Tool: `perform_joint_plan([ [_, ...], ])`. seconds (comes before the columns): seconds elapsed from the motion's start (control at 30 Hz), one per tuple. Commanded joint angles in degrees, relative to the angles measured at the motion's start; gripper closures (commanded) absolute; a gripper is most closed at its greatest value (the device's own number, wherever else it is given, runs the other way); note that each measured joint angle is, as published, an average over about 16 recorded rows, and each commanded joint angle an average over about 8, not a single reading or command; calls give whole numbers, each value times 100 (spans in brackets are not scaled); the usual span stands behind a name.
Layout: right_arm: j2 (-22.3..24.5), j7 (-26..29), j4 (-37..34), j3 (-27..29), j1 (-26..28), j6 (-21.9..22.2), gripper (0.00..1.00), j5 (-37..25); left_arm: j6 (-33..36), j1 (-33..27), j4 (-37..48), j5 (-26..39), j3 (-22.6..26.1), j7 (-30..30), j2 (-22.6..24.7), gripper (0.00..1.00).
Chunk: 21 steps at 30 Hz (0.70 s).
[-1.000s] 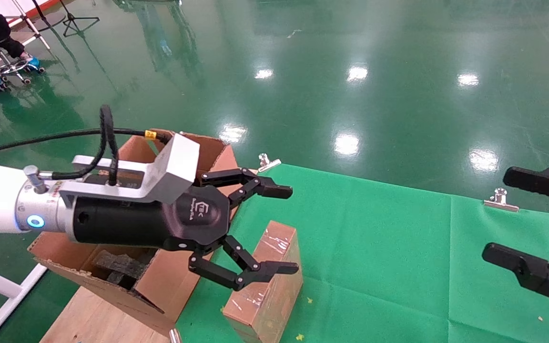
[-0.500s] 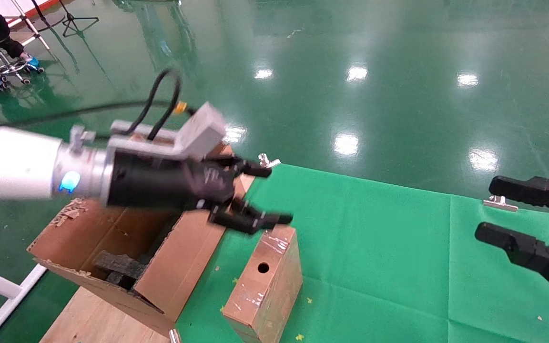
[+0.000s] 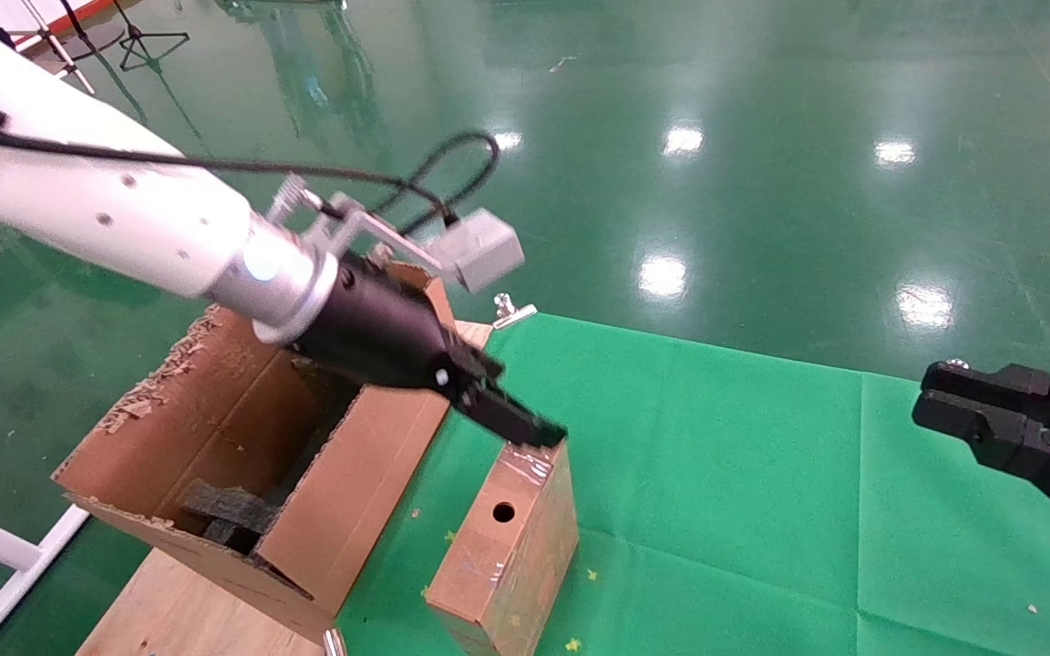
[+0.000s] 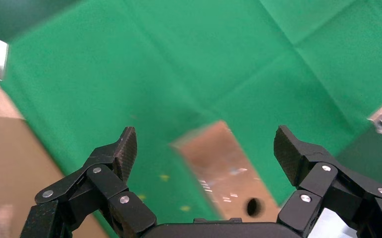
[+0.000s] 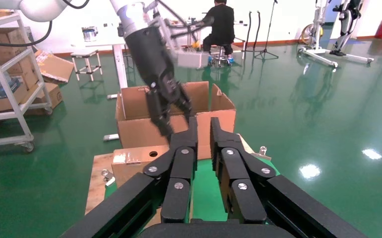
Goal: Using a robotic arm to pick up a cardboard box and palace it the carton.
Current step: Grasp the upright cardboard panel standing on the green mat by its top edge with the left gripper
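Nearest you, the small elongated brown cardboard box with clear tape on its faces and one round hole in its side lies on the green cloth-covered surface, just beside the large brown corrugated carton with ragged flap edges. It is not lifted; it rests flat, its far end pointing away from you.

Your left gripper, black linkage fingers on the white arm with the silver wrist, hangs right over that far end, tilted steeply downward. The left wrist view shows its fingers spread wide, with the box between and below them and nothing pinched. So you are in the approach to the grasp, and I judge the task early: no pick, no placing yet.

What the next move calls for, by my reading: bring the fingers down so they straddle the box across its narrow width, then press them in. You are near the end, not the middle, so a long box may tip when raised; shifting toward its centre looks wiser. Mind the carton's near flap close by.

The carton stands open, with black foam pieces inside.

Off to the right, your right gripper hovers over the cloth, fingers pressed nearly together and holding nothing.
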Motion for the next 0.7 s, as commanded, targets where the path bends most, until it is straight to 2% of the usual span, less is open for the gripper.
perform_joint_plan([
  [0.03, 0, 0, 0, 0, 0, 0, 100, 0, 7, -63, 5, -76, 239, -276, 42, 0],
  [0.33, 0, 0, 0, 0, 0, 0, 100, 0, -81, -126, -44, -44, 1036, -545, 204, 0],
  [0.63, 0, 0, 0, 0, 0, 0, 99, 0, -154, -189, -62, 1, 1505, -507, 370, 0],
  [0.67, 0, 0, 0, 0, 0, 0, 93, 0, -155, -201, -63, 0, 1543, -481, 385, 0],
  [0.7, 0, 0, 0, 0, 0, 1, 80, 1, -152, -215, -63, 2, 1580, -456, 401, 0],
])
